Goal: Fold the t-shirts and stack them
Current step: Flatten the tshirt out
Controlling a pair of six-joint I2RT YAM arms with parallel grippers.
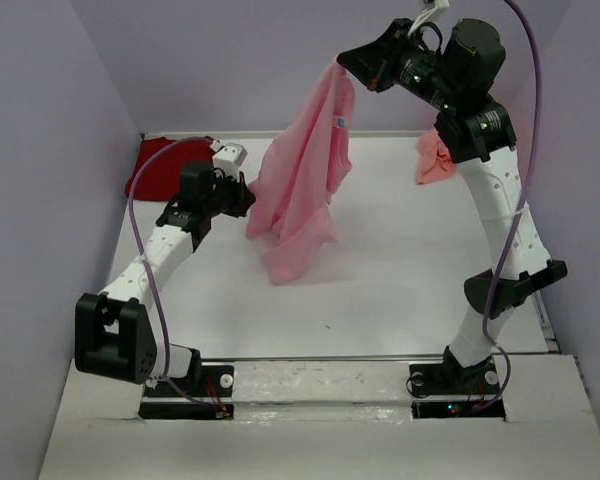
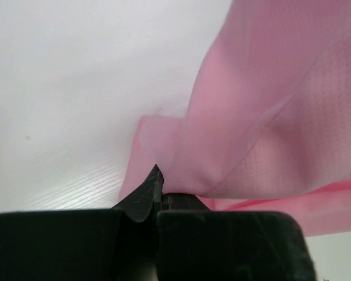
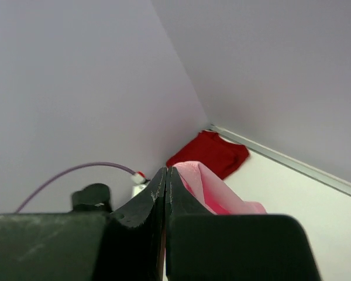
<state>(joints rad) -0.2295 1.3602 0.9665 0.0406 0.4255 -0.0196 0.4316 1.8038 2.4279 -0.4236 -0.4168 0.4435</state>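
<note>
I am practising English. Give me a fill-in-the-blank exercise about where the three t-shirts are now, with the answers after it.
1. The right gripper holds the light pink t-shirt high ____ the table.
2. The left gripper grips that same shirt ____ than the right gripper does.
3. The dark red t-shirt lies in the far ____ corner.
4. The salmon-pink t-shirt lies crumpled at the far ____ side.
Missing words: above; lower; left; right.
</note>
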